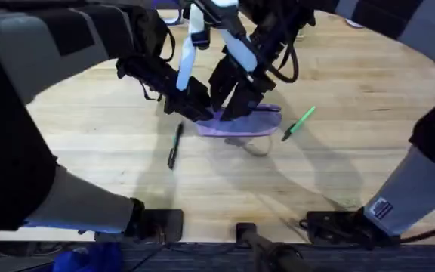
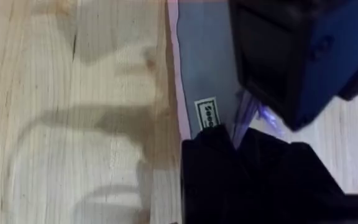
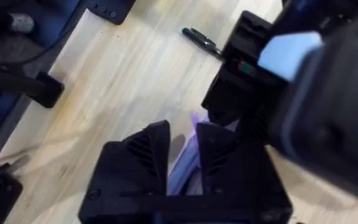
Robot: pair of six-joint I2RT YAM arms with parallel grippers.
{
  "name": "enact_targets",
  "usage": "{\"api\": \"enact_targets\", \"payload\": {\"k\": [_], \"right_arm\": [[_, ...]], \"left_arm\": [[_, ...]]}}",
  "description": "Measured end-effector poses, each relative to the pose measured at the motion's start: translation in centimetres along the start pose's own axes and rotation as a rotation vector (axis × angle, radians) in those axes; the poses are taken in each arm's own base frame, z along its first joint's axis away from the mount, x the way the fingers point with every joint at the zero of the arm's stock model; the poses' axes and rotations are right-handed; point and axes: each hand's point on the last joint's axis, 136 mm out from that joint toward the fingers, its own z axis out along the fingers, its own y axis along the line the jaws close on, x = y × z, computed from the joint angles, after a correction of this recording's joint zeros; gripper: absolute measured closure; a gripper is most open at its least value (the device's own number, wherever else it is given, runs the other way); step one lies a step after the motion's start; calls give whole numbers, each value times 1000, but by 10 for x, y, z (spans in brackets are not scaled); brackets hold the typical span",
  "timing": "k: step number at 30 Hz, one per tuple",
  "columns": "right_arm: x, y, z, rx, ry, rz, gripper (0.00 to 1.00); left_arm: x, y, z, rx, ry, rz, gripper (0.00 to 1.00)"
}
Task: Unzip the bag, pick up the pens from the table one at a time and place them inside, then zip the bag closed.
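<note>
Lavender bag (image 1: pixel 240 122) lying flat near the middle of the table (image 1: pixel 338 166), long side running left to right, grey-blue panel seen close up in the left wrist view (image 2: pixel 207 68) with a small label near the fabric's edge. Left gripper (image 1: pixel 195 106) down at the bag's left end, touching or just above the fabric there; black fingers (image 2: pixel 229 168) pressed together at the bag's top seam in the left wrist view, closed on the lavender edge. Right gripper (image 1: pixel 232 102) coming in from above and behind, tips at the bag's top edge just right of the left gripper, the two nearly touching. In the right wrist view, two black fingers (image 3: pixel 148 155) slightly parted with a strip of lavender fabric (image 3: pixel 185 162) between them; pinched on the material or only straddling it, cannot tell. Black pen (image 1: pixel 174 145) lying on the wood just left of and below the bag, apart from both grippers, also visible in the right wrist view (image 3: pixel 201 42) beyond the left gripper. Green pen (image 1: pixel 298 122) lying tilted just beside the bag's right end, clear of both grippers.
</note>
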Motion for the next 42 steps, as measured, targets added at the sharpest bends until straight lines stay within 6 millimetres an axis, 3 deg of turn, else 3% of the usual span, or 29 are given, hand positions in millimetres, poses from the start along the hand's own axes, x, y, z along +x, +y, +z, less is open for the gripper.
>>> {"api": "enact_targets", "payload": {"k": [7, 14, 18, 25, 26, 27, 31, 32, 34, 42], "right_arm": [[-1, 8, 0, -30, 2, 24, 501], [14, 7, -15, -12, -5, 88, 324], [28, 1, -29, 25, -13, 128, 27], [40, 2, -58, 98, -15, 166, 6], [40, 3, -61, 105, -16, 168, 7], [40, 3, -63, 114, -16, 168, 5], [42, 3, -69, 132, -17, 171, 6], [42, 2, -70, 133, -18, 173, 6], [43, 2, -71, 135, -18, 174, 6], [50, 3, -71, 135, 23, 178, 6]], "left_arm": [[0, 0, 0, 0, 0, 0, 959], [0, 0, 0, 0, 0, 0, 959], [0, 0, 0, 0, 0, 0, 959], [1, -1, 0, 5, 5, -5, 939], [1, -2, 0, 7, 6, -7, 889], [1, -3, 0, 11, 7, -11, 771], [2, -5, 0, 17, 12, -19, 165], [3, -6, 0, 21, 13, -25, 52], [4, -10, 0, 36, 17, -39, 11], [5, -19, -1, 70, 25, -71, 8]]}}
